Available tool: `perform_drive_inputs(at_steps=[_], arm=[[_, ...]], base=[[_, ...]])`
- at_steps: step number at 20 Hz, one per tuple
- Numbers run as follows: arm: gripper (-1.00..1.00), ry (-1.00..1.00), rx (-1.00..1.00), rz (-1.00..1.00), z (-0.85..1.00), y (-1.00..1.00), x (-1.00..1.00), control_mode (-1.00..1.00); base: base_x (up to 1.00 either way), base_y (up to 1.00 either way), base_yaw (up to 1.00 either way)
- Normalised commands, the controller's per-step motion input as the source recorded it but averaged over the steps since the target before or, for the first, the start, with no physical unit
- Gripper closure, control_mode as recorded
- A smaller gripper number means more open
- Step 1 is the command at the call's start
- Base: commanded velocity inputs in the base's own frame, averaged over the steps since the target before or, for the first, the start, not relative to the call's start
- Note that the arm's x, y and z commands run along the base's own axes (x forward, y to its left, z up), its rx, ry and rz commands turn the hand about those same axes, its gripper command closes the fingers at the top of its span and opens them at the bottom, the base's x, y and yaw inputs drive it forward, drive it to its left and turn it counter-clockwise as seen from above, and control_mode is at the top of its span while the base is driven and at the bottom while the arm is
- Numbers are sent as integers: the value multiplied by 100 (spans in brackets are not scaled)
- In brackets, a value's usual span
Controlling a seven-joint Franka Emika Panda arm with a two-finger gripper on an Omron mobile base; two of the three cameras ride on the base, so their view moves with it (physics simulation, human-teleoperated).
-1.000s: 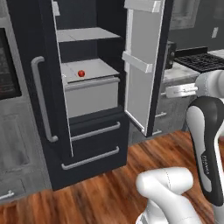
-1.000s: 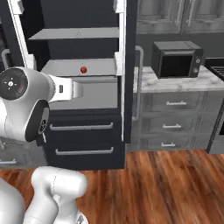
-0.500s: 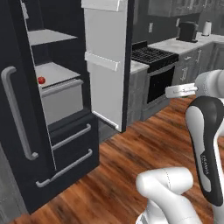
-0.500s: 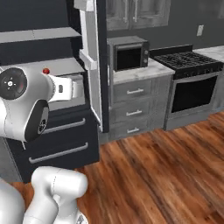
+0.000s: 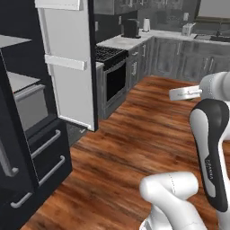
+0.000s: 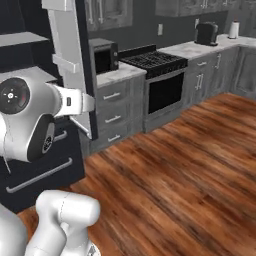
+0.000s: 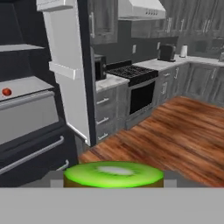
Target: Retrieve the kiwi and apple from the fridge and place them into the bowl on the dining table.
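Your base has swung right, sliding the tall charcoal fridge [image 7: 30, 109] leftward; your fingers clamp the cut green kiwi [image 7: 113, 174]; the small red apple [image 7: 6, 92] sits far left on its shelf.

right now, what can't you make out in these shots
- kiwi, hand view: lower half cut off at the bottom, so the grip on it is hidden.
- apple, hand view: a tiny red dot on the fridge shelf, too small for detail.
- fridge shelves, right base view: mostly hidden behind the arm's round joint.
- fridge interior, left base view: cut off by the left edge.
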Motion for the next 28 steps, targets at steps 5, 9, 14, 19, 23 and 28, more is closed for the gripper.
perform_drive_inputs(at_steps=[5,9,14,19,23,28], arm=[[100,0,0,0,0,0,0,100],[100,0,0,0,0,0,0,100],[100,0,0,0,0,0,0,100],[100,0,0,0,0,0,0,100],[100,0,0,0,0,0,0,100],[100,0,0,0,0,0,0,100]], base=[[-70,2,-51],[-66,0,-50],[-50,0,-47],[-19,0,-44],[-1,0,-38],[26,-19,-26]])
